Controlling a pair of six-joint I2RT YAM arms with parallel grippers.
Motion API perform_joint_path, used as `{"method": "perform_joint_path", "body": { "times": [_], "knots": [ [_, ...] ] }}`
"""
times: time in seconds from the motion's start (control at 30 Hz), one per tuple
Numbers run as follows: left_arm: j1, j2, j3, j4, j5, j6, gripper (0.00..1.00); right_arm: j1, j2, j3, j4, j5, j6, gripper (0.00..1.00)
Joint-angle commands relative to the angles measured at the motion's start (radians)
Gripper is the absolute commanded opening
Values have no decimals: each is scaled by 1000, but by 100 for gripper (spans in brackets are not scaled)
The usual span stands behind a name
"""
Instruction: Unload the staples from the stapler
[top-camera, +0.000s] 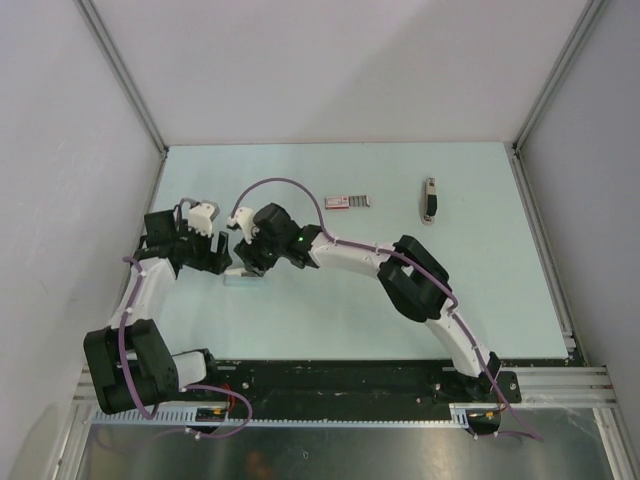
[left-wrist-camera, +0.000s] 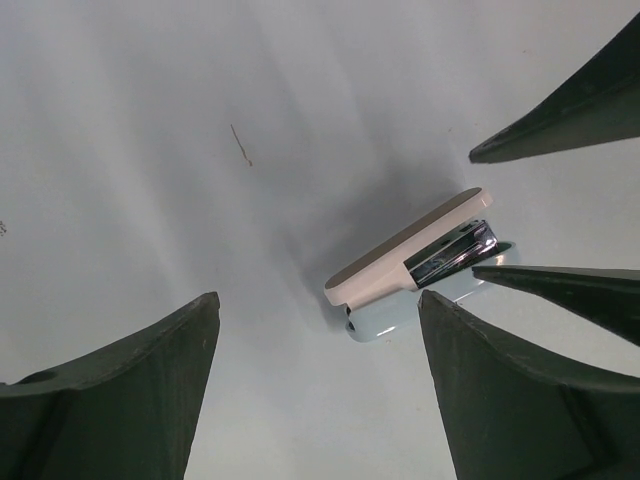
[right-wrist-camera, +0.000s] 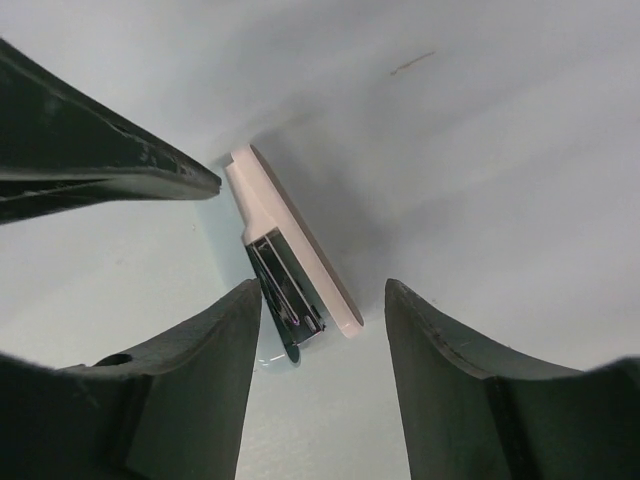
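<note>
No readable text, brand, number or sign anywhere. The stapler (right-wrist-camera: 295, 250) between the right gripper (right-wrist-camera: 322, 290) fingertips shows plain white and chrome faces. A small pinkish item (top-camera: 349, 201) well beyond it is too small to read.

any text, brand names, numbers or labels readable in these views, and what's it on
No text can be read in any view.
stapler: plain pale top and chrome inside, no print visible.
small pink and grey item: too small to read any marking.
dark object: too small to read any marking.
</note>
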Motion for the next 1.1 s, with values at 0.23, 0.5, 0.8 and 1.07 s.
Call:
{"method": "perform_joint_path", "body": {
  "times": [0.23,0.5,0.8,1.07],
  "knots": [
    [37,-9,37,-37,55,-4,84,1,69,45,-29,35,-58,54],
    [52,-20,44,-53,55,-5,84,-1,93,42,-27,3,-52,43],
    [67,-6,69,-67,29,4,83,16,78,-50,-16,-15,4,21],
    [69,-17,106,-98,36,8,83,36,31,-147,23,54,52,35]
  ]
}}
